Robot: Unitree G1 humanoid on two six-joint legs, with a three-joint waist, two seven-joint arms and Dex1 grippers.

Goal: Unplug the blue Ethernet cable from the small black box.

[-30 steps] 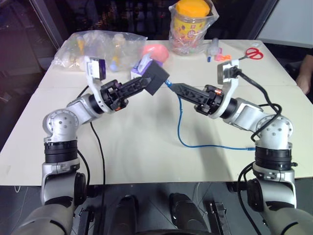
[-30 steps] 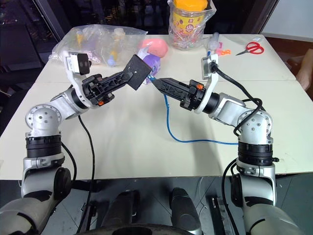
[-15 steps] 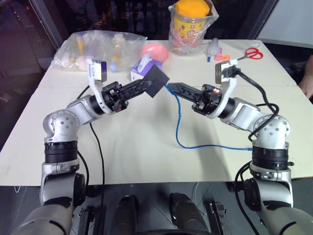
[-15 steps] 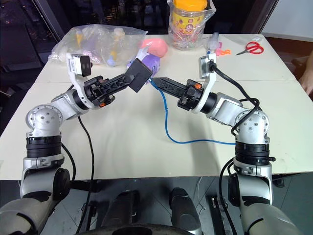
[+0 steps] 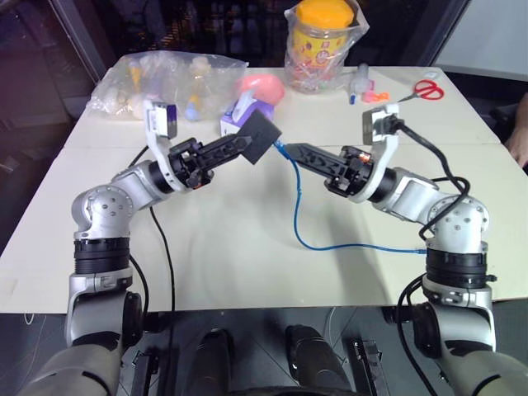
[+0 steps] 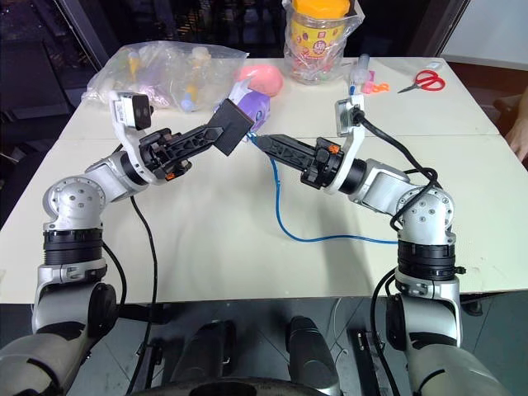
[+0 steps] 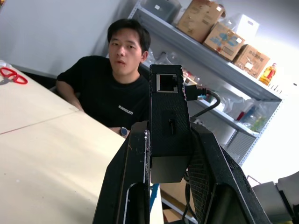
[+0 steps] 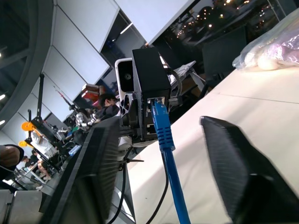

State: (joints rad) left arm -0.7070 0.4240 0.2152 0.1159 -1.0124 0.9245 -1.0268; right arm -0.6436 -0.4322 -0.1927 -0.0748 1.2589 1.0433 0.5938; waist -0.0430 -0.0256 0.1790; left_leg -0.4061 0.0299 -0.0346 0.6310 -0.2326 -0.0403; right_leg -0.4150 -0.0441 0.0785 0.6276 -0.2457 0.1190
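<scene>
I see the small black box [image 5: 259,137] held up above the counter [image 5: 231,239], pinched between the two fingers of my left claw [image 7: 166,154], which is closed on it. It is a matte, hard-edged rectangular block. The left wrist view shows a square open port on its far end face and a small slot on the side, details the head views do not give.

The blue cable [image 5: 299,214] is thin, bright and glossy. In the right wrist view its moulded blue plug [image 8: 160,122] sits in a port on the box, so it is not yet pulled out. From there the cord drops in a loose curve to the counter and runs across it towards my right side, passing out of sight behind the right arm.

My right claw [image 8: 161,168] stands partly open. In its wrist view the cord passes between the two dark textured fingers with a gap on each side, so it grips nothing.

Far across the pale smooth counter lie a crinkled clear bag of small items [image 5: 161,81], a yellow-lidded jar [image 5: 323,37] and red scissors [image 5: 426,89]. The left wrist view also takes in a person in a black shirt [image 7: 110,95] seated beyond the counter.
</scene>
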